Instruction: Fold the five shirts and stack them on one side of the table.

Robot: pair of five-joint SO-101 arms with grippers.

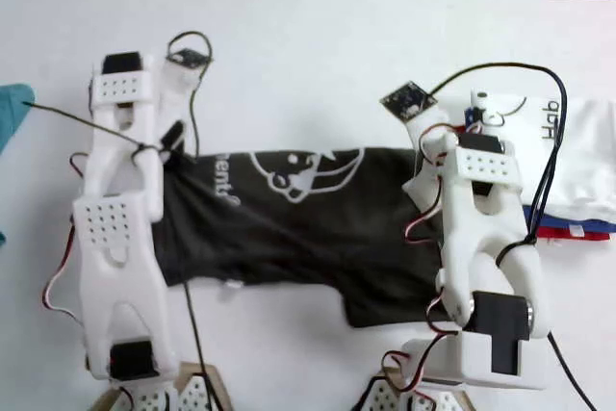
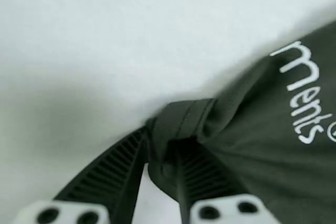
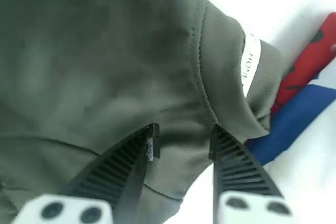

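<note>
Dark shirt (image 1: 289, 218) lies spread on the table (image 1: 308, 36) between 2 arms, left gripper (image 2: 160, 150) pinched tight on a bunched edge, right gripper (image 3: 181, 140) spread apart over the collar end, beside a white shirt (image 1: 577, 161).

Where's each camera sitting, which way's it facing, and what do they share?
High view: fixed overhead, looking down; left arm, right arm, the dark shirt.
Left wrist view: on that wrist, facing the left gripper pinching the shirt's edge.
Right wrist view: on that wrist, over the open right gripper at the collar.
Shared: the dark shirt.
</note>
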